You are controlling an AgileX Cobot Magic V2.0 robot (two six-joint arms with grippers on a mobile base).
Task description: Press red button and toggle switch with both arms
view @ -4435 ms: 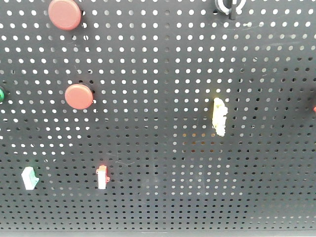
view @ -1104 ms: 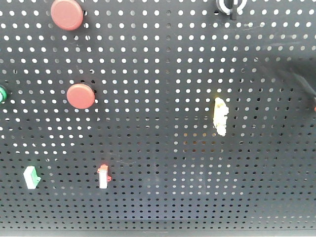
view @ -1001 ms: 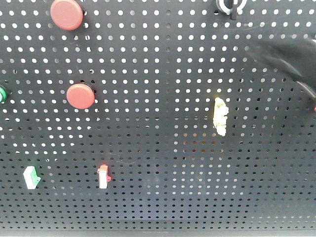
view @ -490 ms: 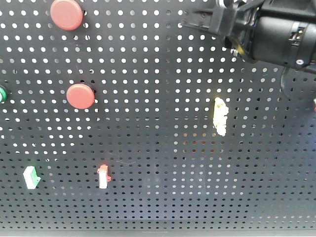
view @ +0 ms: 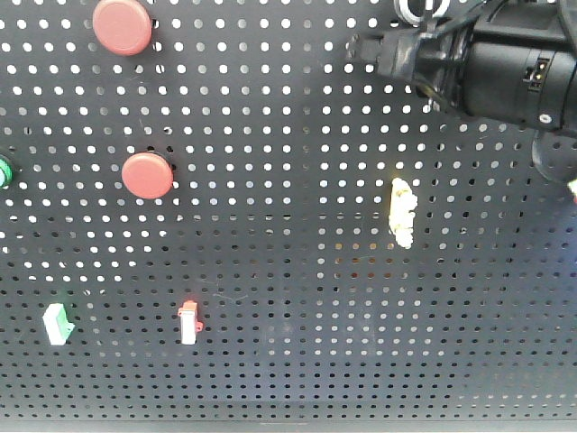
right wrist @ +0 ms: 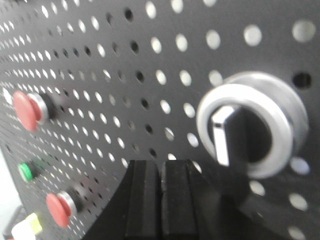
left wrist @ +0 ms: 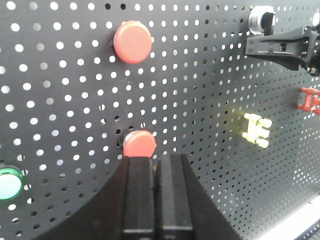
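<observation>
Front-facing view: right end effector (view: 365, 47) partly hides toggle switch (view: 421, 7) above yellow tab (view: 401, 212).

matte red button (view: 122, 25) top left, toggle switch (right wrist: 248, 131) top right

Pegboard (view: 288, 271): upright, carrying every part.
Upper button (view: 121, 25): top left of the pegboard, above the lower button (view: 147, 175).
Toggle switch (right wrist: 250, 130): top right, well apart from both buttons.
Upright tab (view: 402, 213): below the toggle switch, right of the lower button.
Right hand (view: 361, 47): before the pegboard, tips just below-left of the toggle switch.
Left hand (left wrist: 155, 165): back from the pegboard, out of the front-facing view.
</observation>
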